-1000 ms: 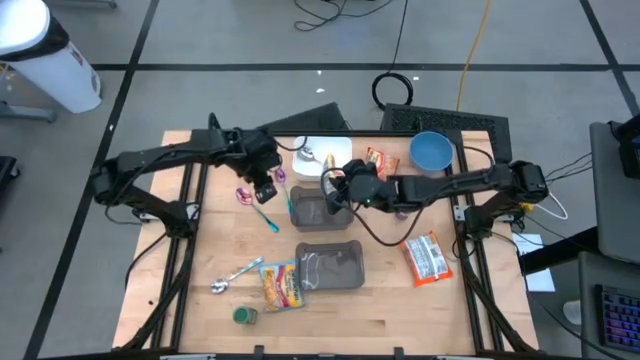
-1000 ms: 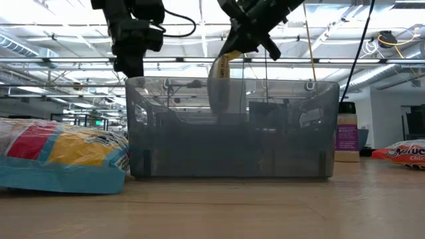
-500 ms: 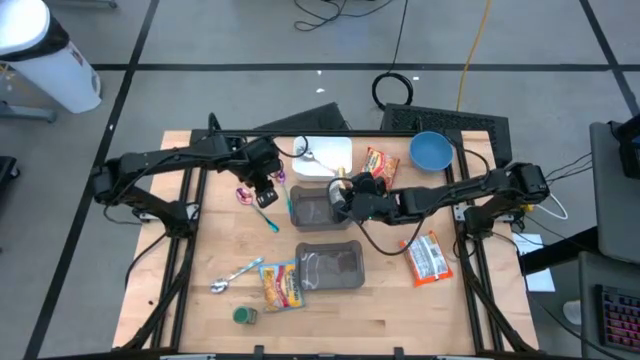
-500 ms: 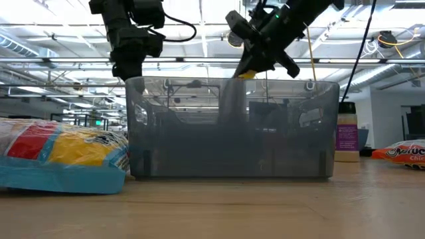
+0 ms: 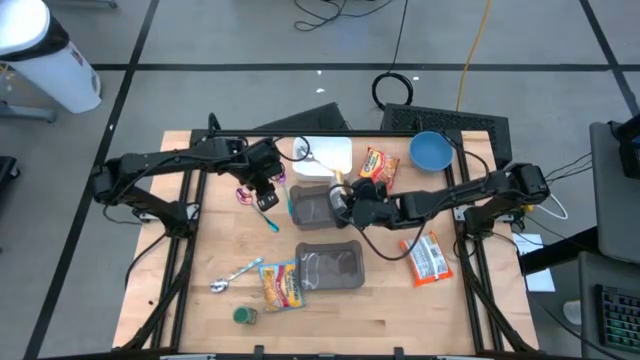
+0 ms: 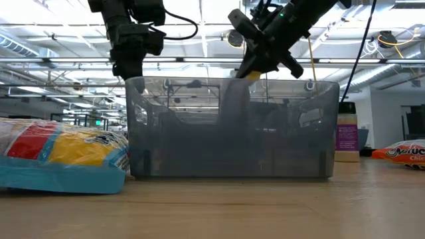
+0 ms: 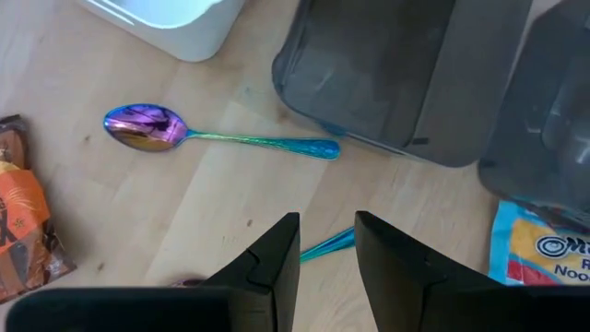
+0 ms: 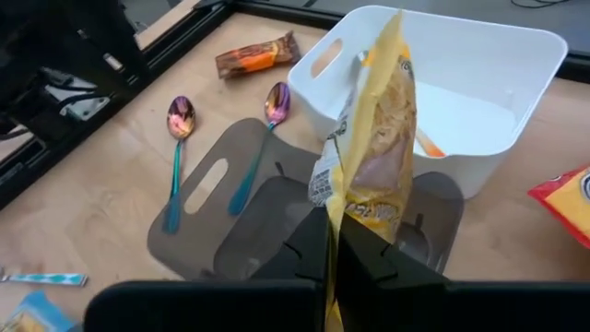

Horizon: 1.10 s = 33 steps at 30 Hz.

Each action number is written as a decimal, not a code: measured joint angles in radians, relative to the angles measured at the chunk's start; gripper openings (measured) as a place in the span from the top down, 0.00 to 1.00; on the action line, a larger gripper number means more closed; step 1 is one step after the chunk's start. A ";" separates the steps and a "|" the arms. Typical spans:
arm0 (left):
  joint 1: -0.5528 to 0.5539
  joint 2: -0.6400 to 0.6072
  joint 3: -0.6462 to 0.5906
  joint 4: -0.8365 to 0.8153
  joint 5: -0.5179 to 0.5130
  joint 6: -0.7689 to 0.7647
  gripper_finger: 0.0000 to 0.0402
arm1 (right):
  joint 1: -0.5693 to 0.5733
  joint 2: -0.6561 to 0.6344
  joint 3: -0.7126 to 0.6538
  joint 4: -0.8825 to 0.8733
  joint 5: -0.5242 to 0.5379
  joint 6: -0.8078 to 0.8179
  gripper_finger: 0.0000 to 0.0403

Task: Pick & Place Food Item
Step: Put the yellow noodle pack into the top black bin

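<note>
My right gripper [image 8: 334,231] is shut on a yellow food packet [image 8: 373,157] above the far grey bin [image 5: 310,210]. In the low view the gripper [image 6: 255,63] sits just above the rim of the near grey bin [image 6: 232,126]. The packet's top [image 6: 251,74] shows there, and the rest is a dim shape behind the translucent walls. My left gripper [image 7: 327,231] hovers to the left of the far bin [image 5: 266,192], fingers a little apart with nothing between them. Under it, two iridescent spoons [image 7: 147,127] lie flat on the wood. My right gripper pinches the yellow packet by one edge [image 8: 336,214] between its two fingers, and the packet shows edge-on there. The fingers come slanting down from the table's right. The packet reaches out beyond the fingertips and down toward the far bin; whether it touches the bin floor I cannot tell.
A white bin [image 5: 325,158] stands just behind the far grey bin, with a blue bowl [image 5: 431,150] and a red-yellow packet [image 5: 377,163] to its right. More packets [image 5: 283,285] lie at the right [image 5: 427,257] and beside the near bin. A silver spoon [image 5: 235,275] lies near-left.
My right gripper has sunk and come a little toward the near edge with the yellow packet. The packet hung partly above the bin rim a second ago and now shows mostly below it, behind the grey walls. My left gripper has stayed almost where it was.
</note>
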State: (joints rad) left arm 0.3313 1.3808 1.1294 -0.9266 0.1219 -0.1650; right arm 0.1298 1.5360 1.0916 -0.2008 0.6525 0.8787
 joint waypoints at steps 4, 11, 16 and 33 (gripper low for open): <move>0.000 0.000 0.000 0.000 0.000 -0.002 0.72 | 0.017 0.000 0.000 -0.007 0.001 0.025 1.00; 0.000 0.000 0.000 0.005 -0.019 -0.003 0.72 | 0.029 0.000 0.000 -0.040 0.007 0.054 1.00; 0.000 0.000 0.000 0.005 -0.019 -0.006 0.72 | 0.029 0.000 0.000 -0.078 0.010 0.075 1.00; 0.000 0.000 0.000 0.008 -0.019 -0.017 0.72 | 0.021 0.000 0.000 -0.142 0.027 0.104 1.00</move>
State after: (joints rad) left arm 0.3313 1.3808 1.1294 -0.9190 0.1028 -0.1818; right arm 0.1509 1.5360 1.0916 -0.3427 0.6793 0.9822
